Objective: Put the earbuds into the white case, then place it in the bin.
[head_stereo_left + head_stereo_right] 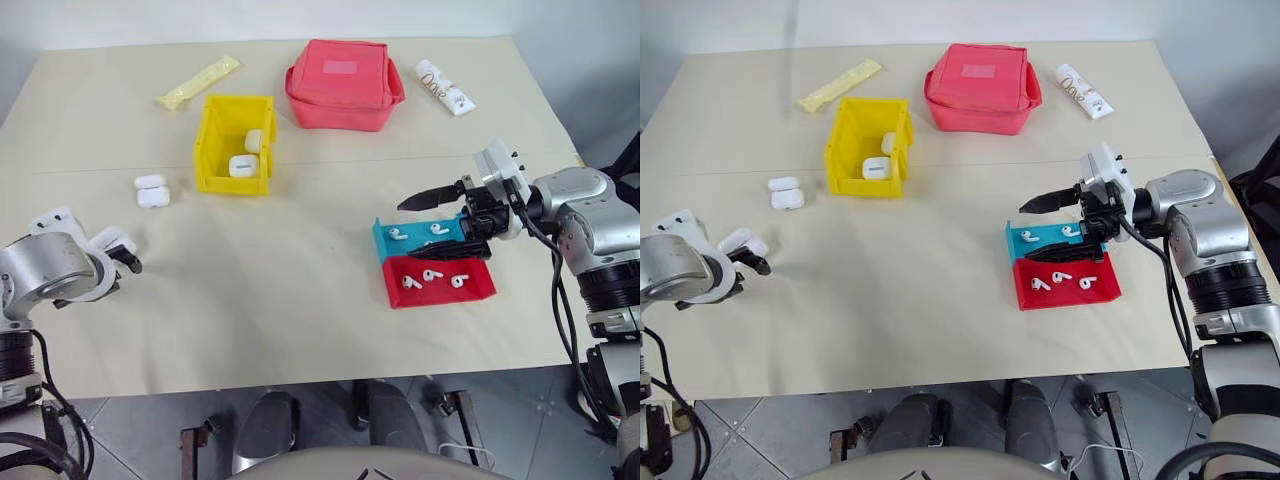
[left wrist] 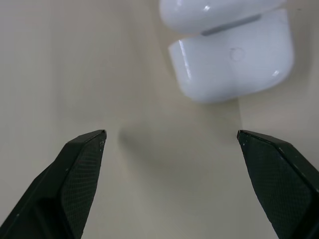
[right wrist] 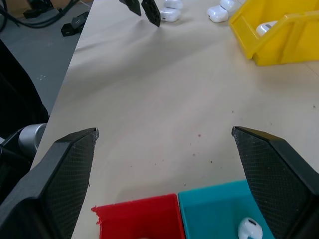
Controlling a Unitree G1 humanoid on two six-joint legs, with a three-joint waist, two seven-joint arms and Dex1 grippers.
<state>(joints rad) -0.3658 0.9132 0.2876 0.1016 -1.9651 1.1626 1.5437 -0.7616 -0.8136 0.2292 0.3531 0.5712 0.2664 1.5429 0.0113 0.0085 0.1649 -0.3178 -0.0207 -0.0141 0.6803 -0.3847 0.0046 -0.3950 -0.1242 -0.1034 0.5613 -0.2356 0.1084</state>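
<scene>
Both grippers sitting open, nothing gripped.
Left gripper is hanging jaws-wide near two white cases lying on the table, left of the yellow bin (two more cases are sitting inside it). Right gripper is hovering spread over the teal tray and red tray, earbuds lying loose in both.

Bare table between bin and trays, pouch behind
</scene>
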